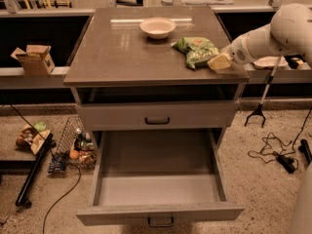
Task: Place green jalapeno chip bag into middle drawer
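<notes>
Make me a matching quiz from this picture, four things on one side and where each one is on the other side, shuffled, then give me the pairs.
1. white bowl
2. green jalapeno chip bag
3. middle drawer
4. tool

A. pulled open, below the countertop
B. at the bag's right edge
C. far middle of the countertop
D. lying crumpled on the countertop's right part

Pairs: 1-C, 2-D, 3-A, 4-B.

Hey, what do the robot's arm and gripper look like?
The arm is smooth, white and rounded. It narrows to a pale cream gripper, beside the green jalapeno chip bag on the cabinet top. A dark patch is visible near the wrist.
</notes>
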Robot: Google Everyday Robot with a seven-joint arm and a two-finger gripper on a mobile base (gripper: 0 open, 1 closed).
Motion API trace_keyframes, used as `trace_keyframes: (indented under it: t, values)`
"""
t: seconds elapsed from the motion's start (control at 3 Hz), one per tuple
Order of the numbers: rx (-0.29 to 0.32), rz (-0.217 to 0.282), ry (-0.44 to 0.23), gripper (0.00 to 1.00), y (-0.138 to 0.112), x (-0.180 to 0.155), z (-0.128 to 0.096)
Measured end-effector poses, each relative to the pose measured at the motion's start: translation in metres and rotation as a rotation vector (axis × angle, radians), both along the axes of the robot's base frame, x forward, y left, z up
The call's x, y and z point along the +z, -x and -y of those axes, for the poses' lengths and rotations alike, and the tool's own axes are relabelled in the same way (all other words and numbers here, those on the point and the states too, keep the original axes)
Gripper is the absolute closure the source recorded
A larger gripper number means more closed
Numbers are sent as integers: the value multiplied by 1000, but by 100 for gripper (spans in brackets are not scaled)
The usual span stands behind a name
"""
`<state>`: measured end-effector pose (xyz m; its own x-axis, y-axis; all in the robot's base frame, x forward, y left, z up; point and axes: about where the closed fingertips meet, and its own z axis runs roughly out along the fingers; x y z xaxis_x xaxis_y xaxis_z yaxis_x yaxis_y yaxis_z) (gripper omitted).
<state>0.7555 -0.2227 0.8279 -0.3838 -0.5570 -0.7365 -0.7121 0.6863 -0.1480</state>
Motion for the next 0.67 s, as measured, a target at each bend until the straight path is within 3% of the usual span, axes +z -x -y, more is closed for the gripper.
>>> trace_keyframes:
  t: [0.67]
  values:
    - [53, 81, 38, 98, 22, 38, -20]
